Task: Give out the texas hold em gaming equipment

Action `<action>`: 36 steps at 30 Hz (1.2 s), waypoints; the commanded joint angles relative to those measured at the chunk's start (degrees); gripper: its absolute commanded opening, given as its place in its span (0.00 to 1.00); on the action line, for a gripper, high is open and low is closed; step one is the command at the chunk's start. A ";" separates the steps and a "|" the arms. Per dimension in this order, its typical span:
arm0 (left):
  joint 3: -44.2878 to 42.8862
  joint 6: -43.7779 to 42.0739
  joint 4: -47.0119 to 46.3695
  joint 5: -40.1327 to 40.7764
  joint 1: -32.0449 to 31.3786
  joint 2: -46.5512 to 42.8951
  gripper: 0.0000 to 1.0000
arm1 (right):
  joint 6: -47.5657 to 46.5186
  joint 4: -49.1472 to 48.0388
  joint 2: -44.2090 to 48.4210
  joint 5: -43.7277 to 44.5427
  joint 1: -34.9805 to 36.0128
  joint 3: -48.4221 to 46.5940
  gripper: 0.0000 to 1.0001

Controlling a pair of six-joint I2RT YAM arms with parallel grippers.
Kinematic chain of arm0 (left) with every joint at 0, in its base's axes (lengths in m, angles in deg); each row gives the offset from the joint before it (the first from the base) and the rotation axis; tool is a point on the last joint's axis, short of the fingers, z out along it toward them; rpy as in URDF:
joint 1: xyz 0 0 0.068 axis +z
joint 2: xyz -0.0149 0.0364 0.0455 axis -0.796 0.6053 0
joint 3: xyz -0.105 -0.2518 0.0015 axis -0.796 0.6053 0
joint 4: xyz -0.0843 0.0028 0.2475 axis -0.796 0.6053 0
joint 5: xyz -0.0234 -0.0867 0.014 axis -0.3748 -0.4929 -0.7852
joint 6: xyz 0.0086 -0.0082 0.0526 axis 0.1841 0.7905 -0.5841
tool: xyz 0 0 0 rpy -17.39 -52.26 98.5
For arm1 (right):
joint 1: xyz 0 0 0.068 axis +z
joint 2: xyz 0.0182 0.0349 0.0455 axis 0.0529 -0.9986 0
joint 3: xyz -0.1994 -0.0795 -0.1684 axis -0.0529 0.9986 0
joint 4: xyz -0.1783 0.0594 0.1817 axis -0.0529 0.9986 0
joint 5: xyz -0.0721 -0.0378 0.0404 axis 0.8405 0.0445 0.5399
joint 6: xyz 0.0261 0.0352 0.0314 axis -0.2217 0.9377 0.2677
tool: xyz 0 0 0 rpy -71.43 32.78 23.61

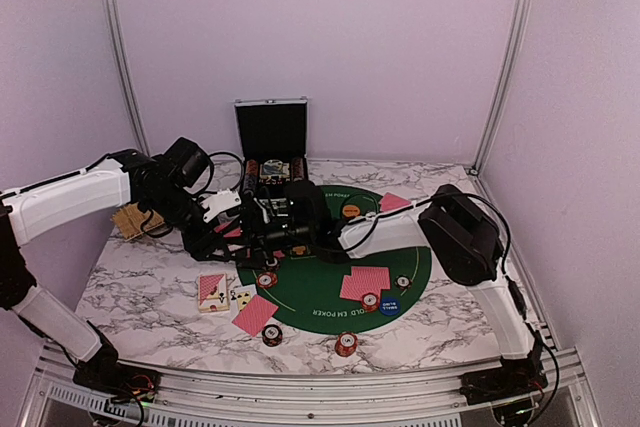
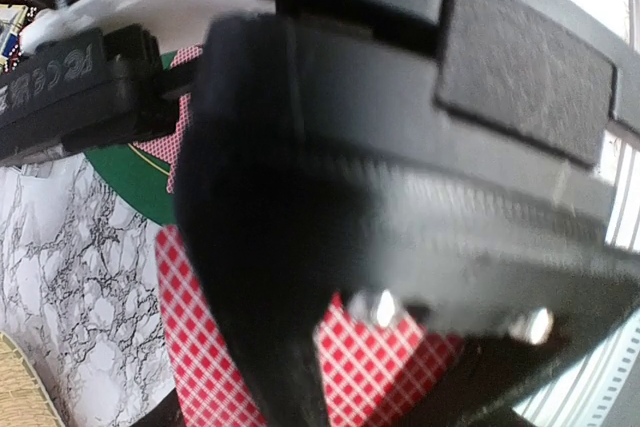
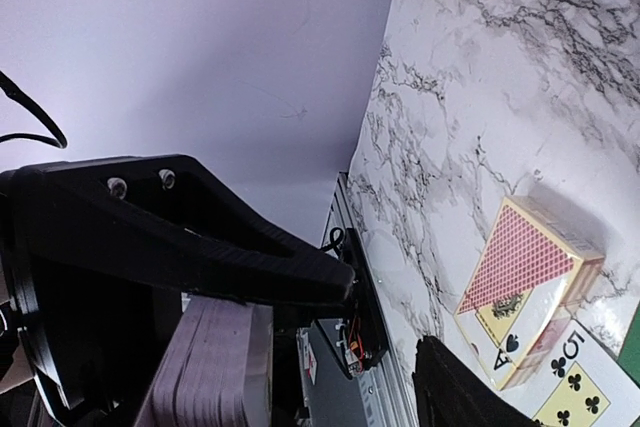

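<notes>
My right gripper (image 1: 268, 237) is closing on a deck of cards (image 3: 200, 367) above the left edge of the green poker mat (image 1: 405, 267). My left gripper (image 1: 222, 245) is right against it. In the left wrist view the right gripper's body (image 2: 520, 77) fills the frame, with a red-backed card (image 2: 400, 372) at the jaws; the left jaws' state is hidden. Red-backed cards lie on the mat (image 1: 365, 282) and on the marble (image 1: 255, 314). A small card pile (image 1: 212, 289) shows an ace of spades (image 3: 500, 332). An orange disc (image 1: 351, 211), a blue disc (image 1: 388, 305) and striped chips (image 1: 346, 343) lie about.
The open silver-edged black case (image 1: 271, 137) stands at the back centre. The woven tan tray (image 1: 130, 219) lies at the left under the left arm. More chips (image 1: 271, 334) sit near the front edge. Metal posts (image 1: 505, 57) frame the walls.
</notes>
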 commanded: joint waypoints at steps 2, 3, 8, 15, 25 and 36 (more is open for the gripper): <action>-1.14 0.27 0.66 -0.70 -0.05 -0.28 0.00 | 2.27 -3.24 2.88 2.60 -2.33 5.73 0.66; -1.18 0.24 0.66 -0.70 -0.05 -0.29 0.00 | 2.05 -3.25 3.26 2.66 -2.64 6.30 0.65; -1.60 0.40 0.67 -0.90 -0.05 0.06 0.00 | 1.59 -3.08 4.91 2.50 -3.68 7.80 0.63; -1.38 0.49 0.67 -0.85 -0.01 0.15 0.00 | 1.17 -3.78 6.99 2.06 -4.29 9.20 0.51; -1.27 0.49 0.67 -0.80 -0.05 0.14 0.00 | -0.61 -3.15 9.53 1.79 -4.67 10.51 0.40; -0.75 0.48 0.67 -0.56 -0.05 -0.14 0.00 | 0.03 -4.41 11.63 1.48 -4.98 11.85 0.20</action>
